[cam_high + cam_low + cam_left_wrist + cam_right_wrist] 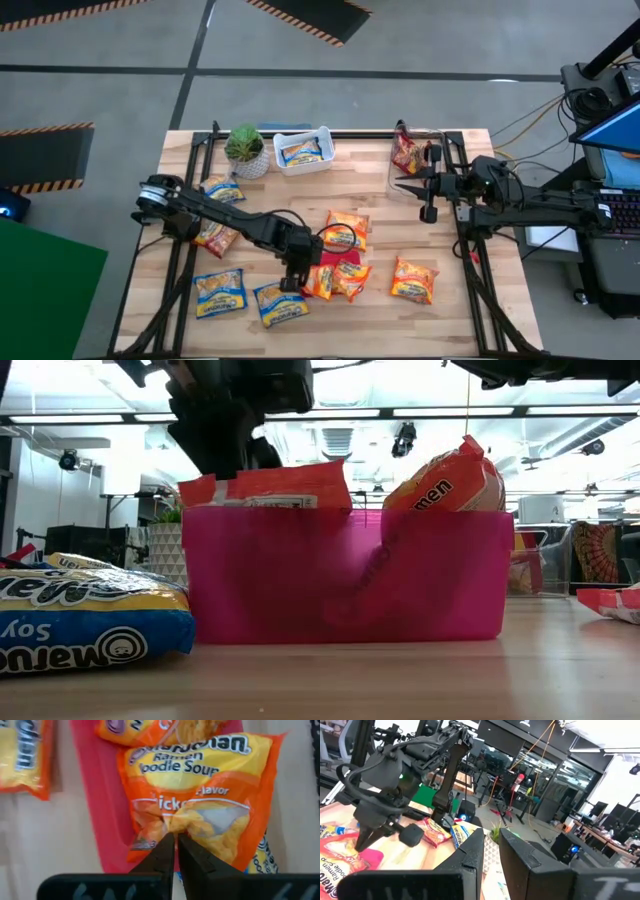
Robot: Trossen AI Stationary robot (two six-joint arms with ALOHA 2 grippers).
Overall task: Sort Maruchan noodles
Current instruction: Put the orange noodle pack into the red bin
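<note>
Maruchan noodle packets lie scattered on the wooden table: blue-and-yellow ones (220,292) (281,304), orange ones (347,230) (413,279) and a dark red one (215,238). My left gripper (297,272) (175,837) hangs over the pink bin (340,261) (340,575) near the table's middle and is shut on an orange packet (195,795). In the low view, two packets (265,488) (450,480) stick up out of the pink bin. My right gripper (405,185) (492,837) hovers over the clear bin (392,175) at the far right, fingers a narrow gap apart, holding nothing. My left gripper pinches the orange packet between its two fingers, on the lower part of the printed face (172,822), where the plastic puckers into a fold. The fingers come from above, pointing down. The packet lies partly over the pink bin's wall (100,795); whether it is lifted cannot be told.
A white bin (303,150) holding a blue packet and a potted plant (245,150) stand at the far edge. A dark red packet (407,152) leans in the clear bin. Black frame rails (190,260) run along the table's left and right sides.
</note>
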